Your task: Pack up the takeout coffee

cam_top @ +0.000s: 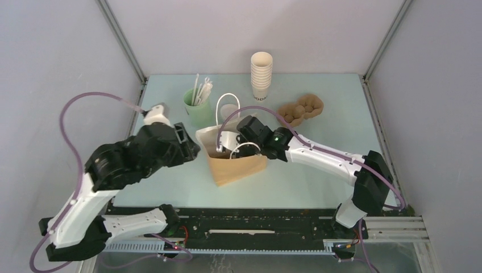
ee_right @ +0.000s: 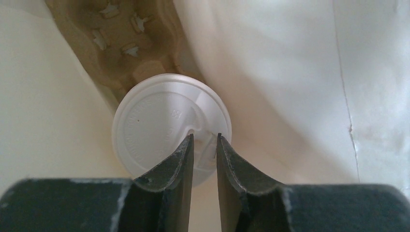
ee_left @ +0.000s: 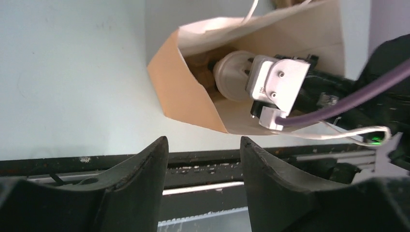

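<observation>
A brown paper bag (cam_top: pixel 236 166) stands open at the table's middle. Inside it the takeout coffee (ee_right: pixel 154 125) shows its round white lid, resting against a brown pulp carrier (ee_right: pixel 121 34). My right gripper (ee_right: pixel 203 137) reaches down into the bag, its jaws partly shut just above the lid, holding nothing. In the left wrist view the lid (ee_left: pixel 232 75) sits deep in the bag's mouth (ee_left: pixel 188 92). My left gripper (ee_left: pixel 204 145) hangs just left of the bag, open, with nothing between its fingers. The cup's side and lettering are hidden.
A tall stack of lidless white cups (cam_top: pixel 261 74) stands at the back. A mint-green cup with straws (cam_top: pixel 197 107) is behind the bag on the left. A second brown pulp carrier (cam_top: pixel 301 109) lies at the back right. The bag's white handles (cam_top: pixel 227 101) stick up.
</observation>
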### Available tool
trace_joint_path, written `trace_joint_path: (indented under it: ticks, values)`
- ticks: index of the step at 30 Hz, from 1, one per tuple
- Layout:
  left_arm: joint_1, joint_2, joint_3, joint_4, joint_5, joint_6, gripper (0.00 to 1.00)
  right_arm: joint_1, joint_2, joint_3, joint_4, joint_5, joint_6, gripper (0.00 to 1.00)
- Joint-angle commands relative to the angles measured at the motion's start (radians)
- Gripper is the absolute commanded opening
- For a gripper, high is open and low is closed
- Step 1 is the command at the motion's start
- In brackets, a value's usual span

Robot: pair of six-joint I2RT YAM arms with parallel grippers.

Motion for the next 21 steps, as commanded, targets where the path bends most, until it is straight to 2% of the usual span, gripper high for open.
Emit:
trace_joint_path:
  ticks: [1, 7, 21]
  values:
    - [0.032, -0.092, 0.088, -0.053, -0.140, 0.003, 0.61, -0.010, 0.063, 0.029, -0.046, -0.049, 0.021, 0.31]
    - [0.034, -0.141, 0.149, -0.034, -0.252, 0.054, 0.63, -0.023, 0.111, 0.042, -0.057, -0.063, 0.020, 0.31]
    - [0.035, -0.147, 0.191, -0.033, -0.262, 0.150, 0.64, -0.049, 0.207, 0.042, -0.102, -0.106, 0.032, 0.31]
